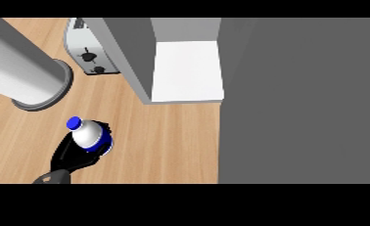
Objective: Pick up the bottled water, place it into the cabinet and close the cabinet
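Right, I've got the left hand (72, 155) low at the left of my head view, its black fingers curled round the bottled water (86, 134), so it's clamped on the bottle. The bottle stands about upright in that grip, blue cap (74, 122) toward the top, white body showing above the fingers, over the wooden counter (166, 137). There's bare wood to the right of the bottle, running up to the grey cabinet door (292, 102), which fills the right side of my view. Ahead and to the right, the cabinet (133, 58) stands open, its white shelf (188, 71) exposed between the grey side wall and the door. A toaster (86, 49) sits just left of the cabinet wall. A big grey cylinder (29, 73) sits up-left of the bottle, near but apart from it
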`<state>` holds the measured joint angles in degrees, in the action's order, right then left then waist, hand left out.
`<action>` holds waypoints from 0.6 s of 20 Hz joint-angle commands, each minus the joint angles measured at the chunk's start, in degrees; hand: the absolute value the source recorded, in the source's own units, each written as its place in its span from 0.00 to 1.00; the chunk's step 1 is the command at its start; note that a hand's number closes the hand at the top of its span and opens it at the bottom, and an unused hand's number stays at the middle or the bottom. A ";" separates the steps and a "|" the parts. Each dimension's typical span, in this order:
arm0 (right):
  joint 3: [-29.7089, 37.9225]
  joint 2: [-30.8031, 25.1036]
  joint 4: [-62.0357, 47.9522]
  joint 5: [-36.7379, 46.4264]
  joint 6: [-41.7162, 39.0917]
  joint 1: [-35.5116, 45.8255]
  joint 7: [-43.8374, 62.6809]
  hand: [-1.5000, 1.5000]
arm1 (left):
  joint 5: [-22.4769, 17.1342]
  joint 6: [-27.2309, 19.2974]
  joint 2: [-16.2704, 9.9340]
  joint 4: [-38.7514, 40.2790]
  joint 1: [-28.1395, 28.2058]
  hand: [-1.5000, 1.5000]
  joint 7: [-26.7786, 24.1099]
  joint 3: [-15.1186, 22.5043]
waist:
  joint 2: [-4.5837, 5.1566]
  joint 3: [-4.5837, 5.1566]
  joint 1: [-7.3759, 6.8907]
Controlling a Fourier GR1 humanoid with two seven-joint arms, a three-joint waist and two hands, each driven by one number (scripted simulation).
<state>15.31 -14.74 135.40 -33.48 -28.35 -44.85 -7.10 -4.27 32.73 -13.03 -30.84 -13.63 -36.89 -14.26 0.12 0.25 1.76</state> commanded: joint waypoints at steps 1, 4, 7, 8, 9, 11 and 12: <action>0.29 0.67 10.70 -4.96 1.42 -3.91 3.10 0.00 | -2.61 6.42 1.76 3.70 -0.41 1.00 -4.35 -1.24 | -0.01 0.02 0.06; -1.02 2.30 10.30 -3.02 0.82 -5.04 1.93 0.00 | -2.46 8.56 0.80 3.32 -1.53 1.00 -4.67 -0.31 | -0.05 -0.03 -0.09; 2.69 -0.62 11.41 -7.18 2.15 -4.99 2.99 0.00 | -3.09 9.68 -0.77 1.75 -2.08 1.00 -4.16 -0.20 | -0.11 -0.03 -0.46; 3.26 -1.39 10.10 -7.58 1.38 -4.41 2.47 0.00 | -3.35 9.74 -0.57 1.04 -1.42 1.00 -5.01 -0.17 | -0.14 -0.06 -0.69; 4.06 -1.44 13.24 -9.04 2.09 -7.16 3.19 0.00 | -3.73 6.46 0.91 0.14 -1.21 1.00 -5.27 -0.61 | -0.25 -0.01 -0.31; 2.36 -0.66 10.08 -5.77 0.25 -6.28 1.38 0.00 | -4.82 0.27 2.06 -0.80 -0.21 1.00 -7.65 -2.61 | -0.26 -0.09 -0.77; 4.64 -0.93 8.60 -6.70 -0.75 -6.71 -0.53 0.00 | -6.37 -1.97 1.29 0.01 -0.37 1.00 -7.30 -4.71 | -0.28 -0.10 -0.47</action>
<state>17.45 -15.98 135.15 -34.84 -29.65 -47.93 -9.39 -8.56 31.56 -12.36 -30.44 -14.92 -38.22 -16.20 -0.06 0.20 1.30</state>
